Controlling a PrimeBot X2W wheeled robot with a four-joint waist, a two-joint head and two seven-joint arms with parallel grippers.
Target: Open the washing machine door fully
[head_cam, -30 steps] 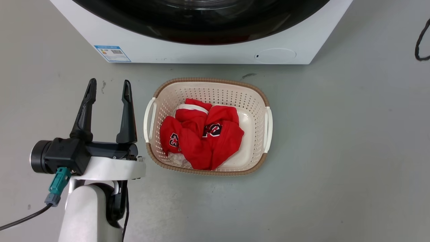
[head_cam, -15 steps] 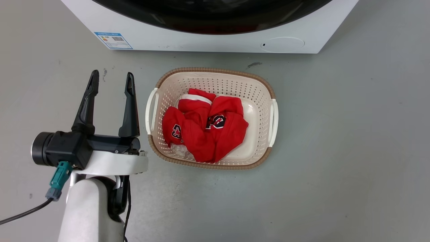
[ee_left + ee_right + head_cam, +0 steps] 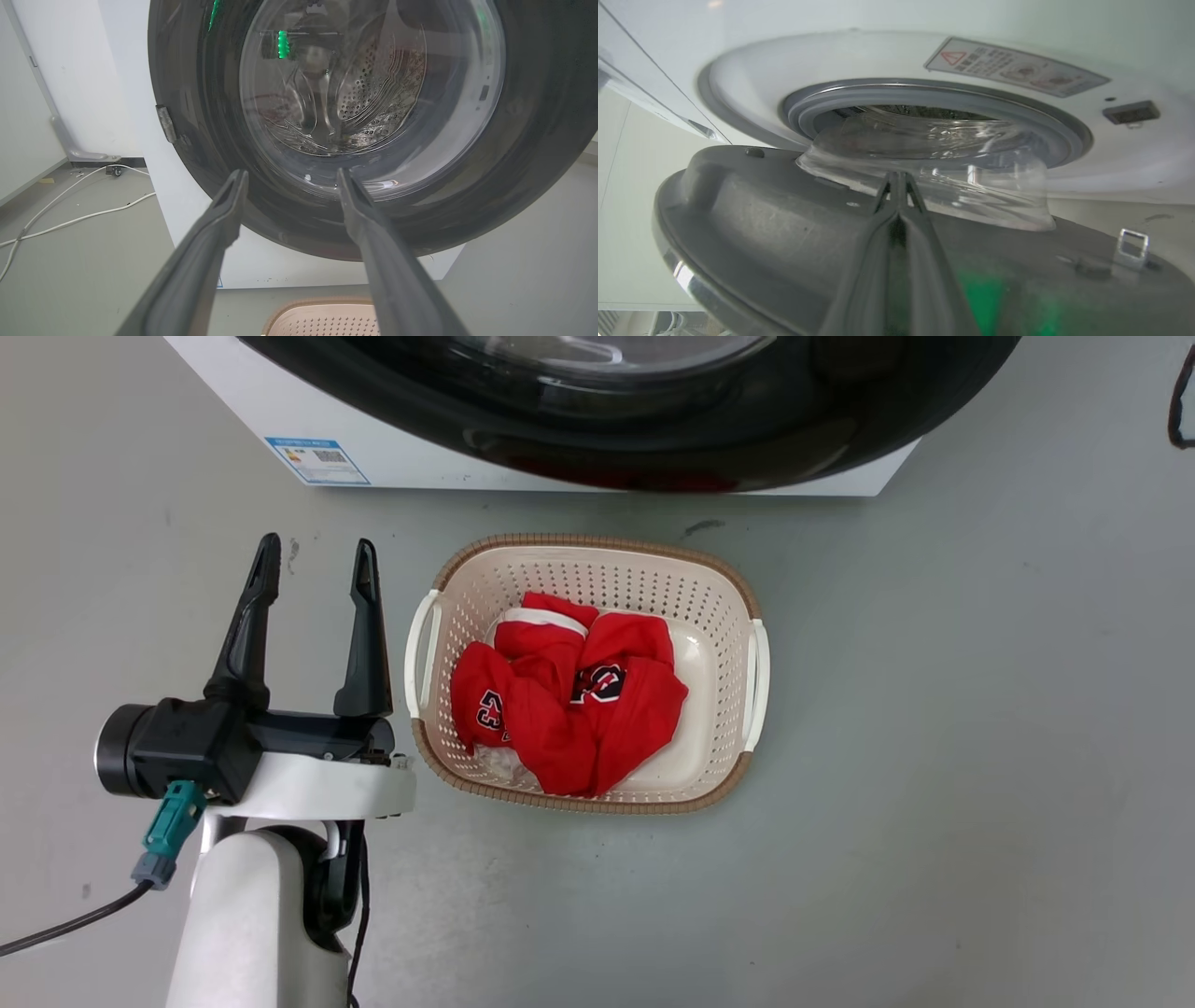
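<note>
The glossy black round door (image 3: pixel 709 439) stands ajar, a narrow wedge open between it and the white washing machine (image 3: pixel 752 60); its clear glass bowl (image 3: pixel 962 149) bulges into that gap. A cream perforated plastic basket (image 3: pixel 597 540) blocks the ground below; bare grey floor (image 3: pixel 934 709) lies free beside it.

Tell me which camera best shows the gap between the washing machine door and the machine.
Right wrist view: it looks into the gap between the inner face of the washing machine door and the rubber ring. The left wrist view gives its glossy front; the head view, its lower rim.
</note>
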